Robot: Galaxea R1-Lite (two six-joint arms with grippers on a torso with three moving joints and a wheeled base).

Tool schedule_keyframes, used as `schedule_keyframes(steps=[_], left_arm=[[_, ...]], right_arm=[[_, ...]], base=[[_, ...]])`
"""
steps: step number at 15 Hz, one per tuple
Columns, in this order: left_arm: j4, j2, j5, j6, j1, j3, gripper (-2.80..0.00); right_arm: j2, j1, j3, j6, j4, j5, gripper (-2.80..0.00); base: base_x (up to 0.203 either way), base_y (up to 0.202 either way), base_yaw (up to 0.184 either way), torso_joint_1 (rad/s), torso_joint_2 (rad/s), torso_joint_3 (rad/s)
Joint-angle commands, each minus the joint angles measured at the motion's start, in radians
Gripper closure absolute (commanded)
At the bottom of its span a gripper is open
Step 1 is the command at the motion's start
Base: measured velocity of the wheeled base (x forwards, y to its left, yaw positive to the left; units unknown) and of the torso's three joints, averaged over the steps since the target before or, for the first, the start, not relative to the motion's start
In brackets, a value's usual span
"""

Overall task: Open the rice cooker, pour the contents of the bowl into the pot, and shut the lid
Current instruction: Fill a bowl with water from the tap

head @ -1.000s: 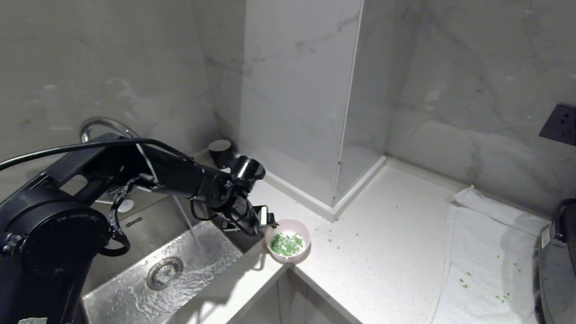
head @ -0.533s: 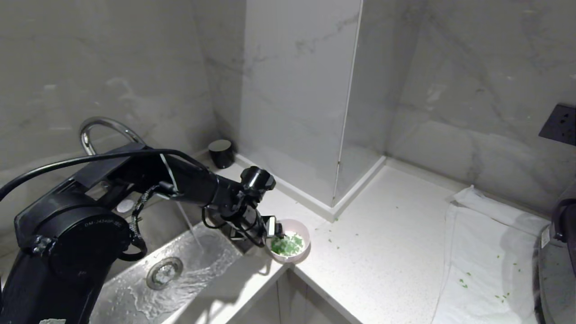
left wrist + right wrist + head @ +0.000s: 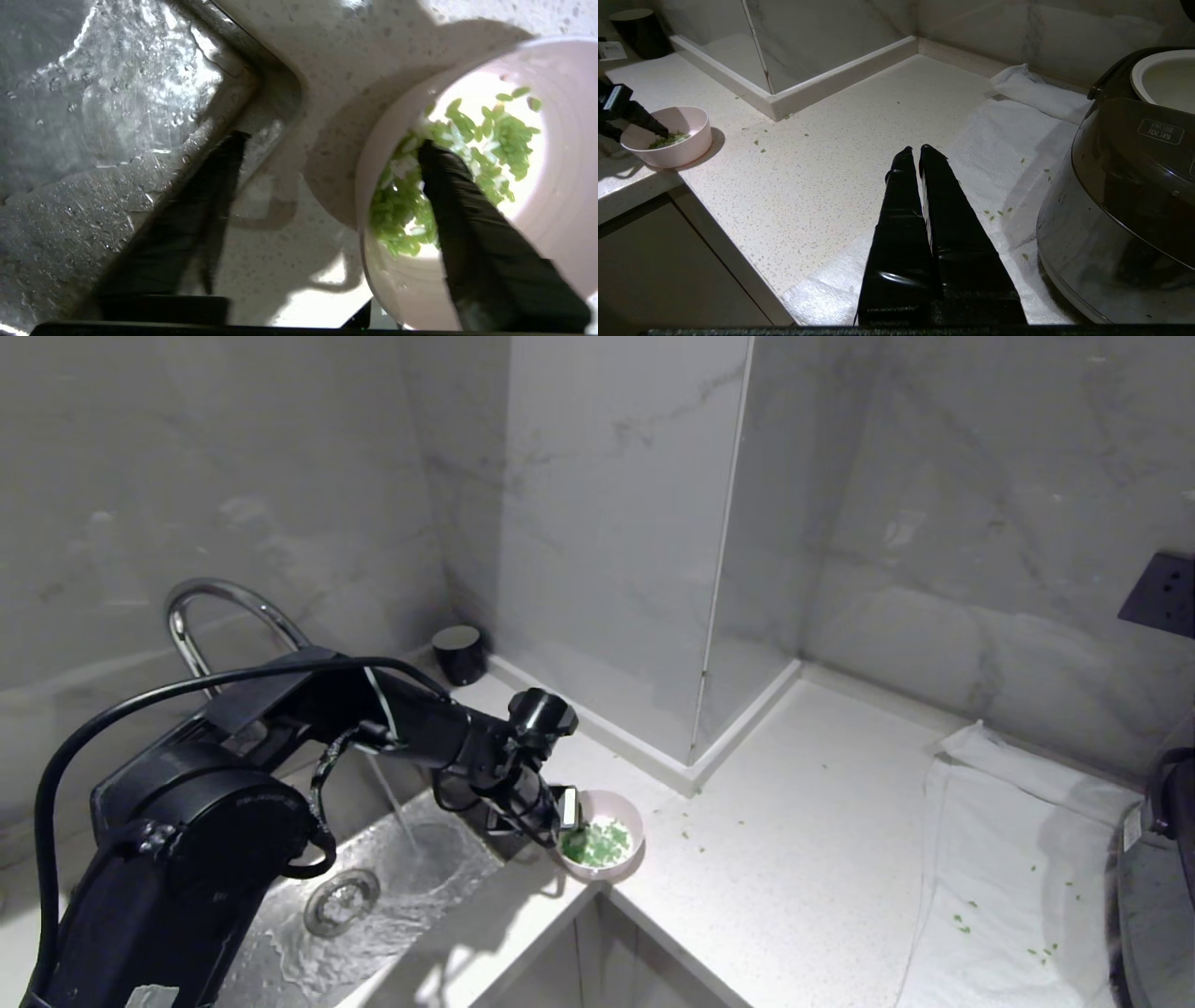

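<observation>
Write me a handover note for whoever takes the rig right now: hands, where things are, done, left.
Left hand: open astride the near wall of the bowl, one finger inside among the green bits, the other outside over the counter. Not gripped yet.
Right hand: shut, empty, parked above the white cloth.
Rice cooker: on the cloth at far right, its pale pot exposed, so the lid looks open.
Tap is running into the sink.
Left: grip bowl, carry, pour, close lid.

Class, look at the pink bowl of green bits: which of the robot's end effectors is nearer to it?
Left. The left end effector straddles the bowl rim, one finger inside. The right end effector hangs well away, nearer the rice cooker.
</observation>
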Motion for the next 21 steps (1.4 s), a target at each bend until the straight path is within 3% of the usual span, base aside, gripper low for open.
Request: schedule_keyframes(steps=[1,14,19,21], left_arm=[[0.002,0.008,-0.001,-0.004,0.0,-0.004,0.0],[0.007,-0.046,-0.006,-0.029,0.014,0.032,0.0],[0.006,-0.14,-0.107,-0.048,0.081,0.119,0.0],[0.003,-0.168,-0.113,-0.048,0.116,0.144,0.0]], right_arm=[[0.0,0.0,0.0,-0.001,0.0,0.0,0.0],[0.0,0.0,0.0,-0.001,0.0,0.0,0.0],[0.0,0.0,0.0,-0.001,0.0,0.0,0.0],[0.0,0.0,0.0,-0.001,0.0,0.0,0.0]], base=[[0.0,0.0,0.0,0.0,0.0,0.0],[0.0,0.0,0.0,0.0,0.0,0.0],[0.0,0.0,0.0,0.0,0.0,0.0],[0.0,0.0,0.0,0.0,0.0,0.0]])
